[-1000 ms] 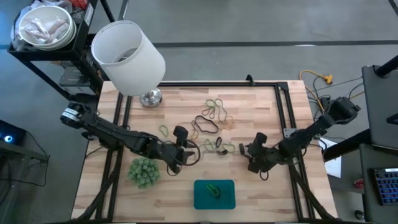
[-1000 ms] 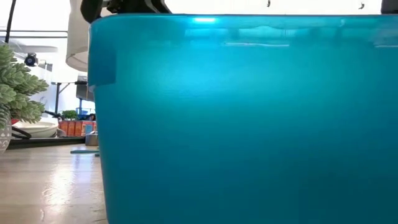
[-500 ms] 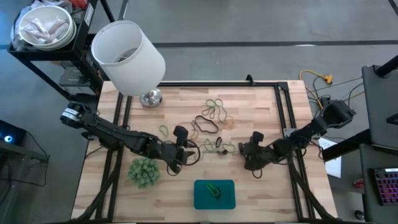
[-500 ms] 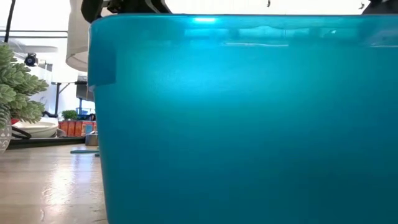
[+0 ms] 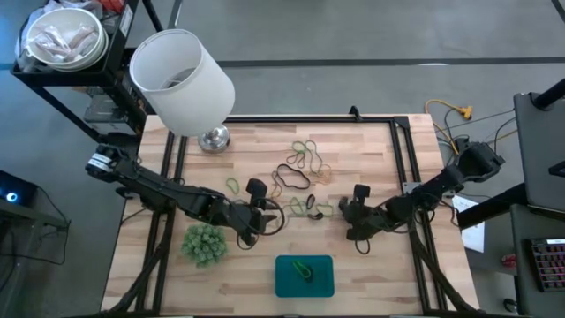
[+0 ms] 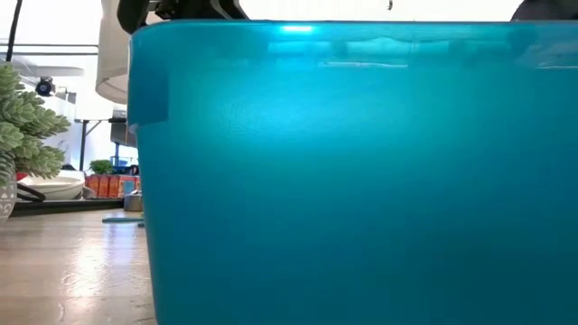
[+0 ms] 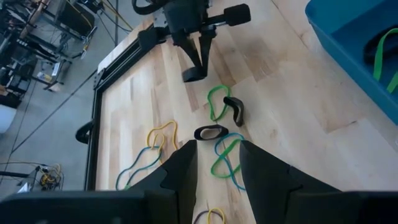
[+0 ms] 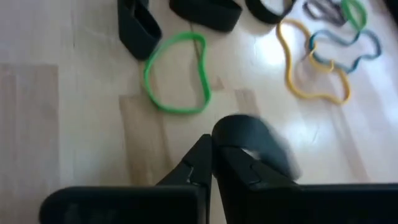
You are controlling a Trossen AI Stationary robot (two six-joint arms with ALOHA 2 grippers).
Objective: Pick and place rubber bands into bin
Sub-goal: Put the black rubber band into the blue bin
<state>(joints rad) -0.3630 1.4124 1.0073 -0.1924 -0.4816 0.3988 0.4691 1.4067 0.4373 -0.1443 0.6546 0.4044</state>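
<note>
Two grippers near the rubber bands (image 5: 305, 181)

From above, the bin (image 5: 304, 276) sits by the table's (image 5: 371, 150) near edge. The right gripper (image 8: 214, 158) is pinched together over wood; the left gripper (image 7: 216, 163) is parted above a black band (image 7: 211, 132).

Behind the bin (image 5: 305, 276) rubber bands (image 5: 302, 176) lie scattered on the table (image 5: 371, 150); two lie in it; a potted plant (image 5: 203, 243) sits to its left.

Bright even light; right wrist view blurred.
</note>
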